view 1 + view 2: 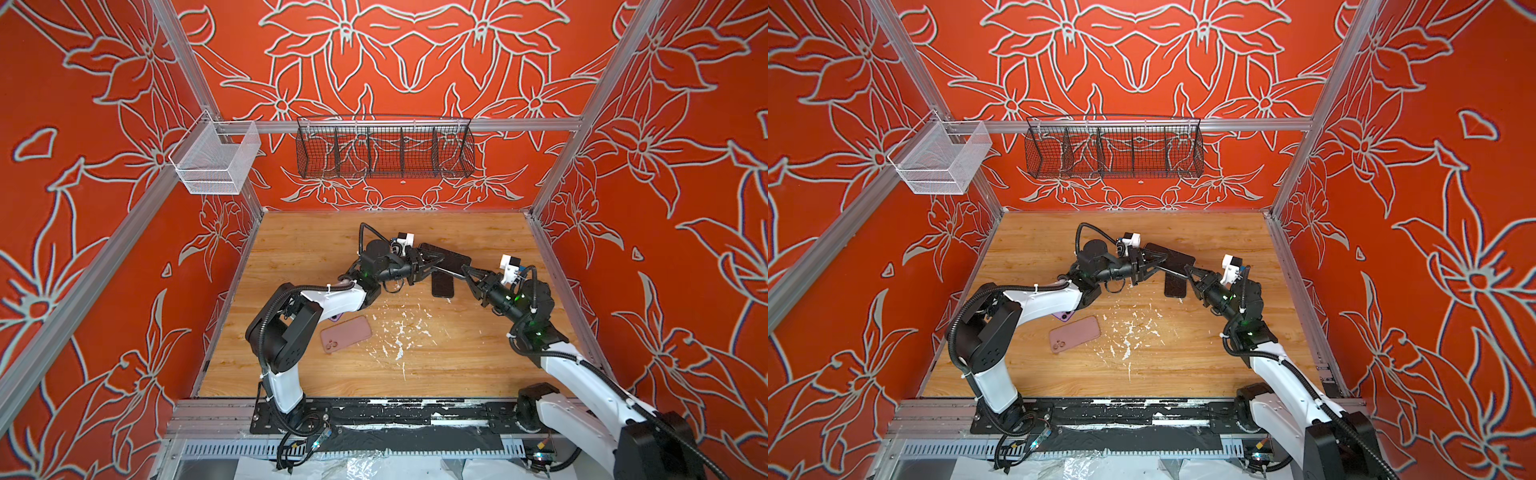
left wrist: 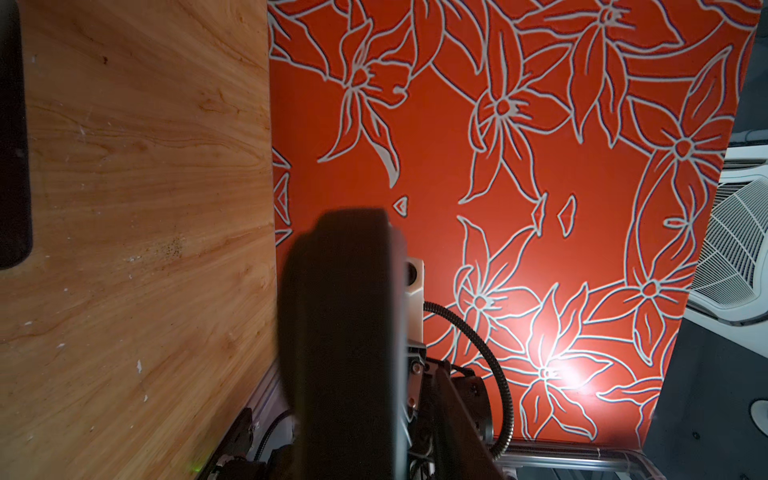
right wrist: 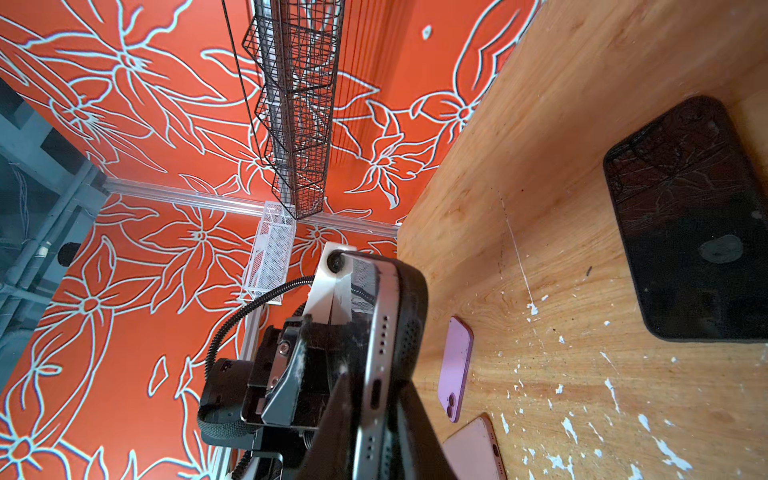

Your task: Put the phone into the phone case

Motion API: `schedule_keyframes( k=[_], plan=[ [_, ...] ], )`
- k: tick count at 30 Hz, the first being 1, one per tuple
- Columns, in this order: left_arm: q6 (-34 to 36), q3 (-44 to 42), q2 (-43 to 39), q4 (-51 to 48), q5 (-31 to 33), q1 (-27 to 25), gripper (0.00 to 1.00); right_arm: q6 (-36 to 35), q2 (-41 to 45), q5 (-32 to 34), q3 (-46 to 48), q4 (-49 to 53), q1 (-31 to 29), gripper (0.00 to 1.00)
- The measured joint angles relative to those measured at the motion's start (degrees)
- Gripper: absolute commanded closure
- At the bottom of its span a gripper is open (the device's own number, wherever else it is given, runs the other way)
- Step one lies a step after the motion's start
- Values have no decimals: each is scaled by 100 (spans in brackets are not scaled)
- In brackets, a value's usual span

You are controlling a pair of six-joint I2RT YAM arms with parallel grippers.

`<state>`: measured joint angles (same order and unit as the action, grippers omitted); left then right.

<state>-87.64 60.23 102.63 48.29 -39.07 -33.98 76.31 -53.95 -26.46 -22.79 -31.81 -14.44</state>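
Caught mid-insertion, judged about half done. Shows phone lifted off surface at 1 o'clock, turned on edge and spanned between both end effectors. Has right end effector clamped on the port end of phone (a finger on either side in the right wrist view). Has left end effector set about the opposite end; cannot tell whether pinching or merely straddling. Finds case wrapped over the back and one long side only, with the metal rim and speaker holes bare, so not yet seated. Leaves, by estimate, pressing the exposed edge and corners under the lip of case. Also lying on surface: black phone just beneath the held pair at 2 o'clock, pink phone at 8 o'clock, purple phone near it (partly under the left arm in both top views).
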Motion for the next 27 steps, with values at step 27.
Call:
schedule_keyframes(
  k=[27],
  plan=[
    [243, 238, 258, -55, 282, -164, 99, -507, -133, 181, -249, 326, -595, 61]
  ],
)
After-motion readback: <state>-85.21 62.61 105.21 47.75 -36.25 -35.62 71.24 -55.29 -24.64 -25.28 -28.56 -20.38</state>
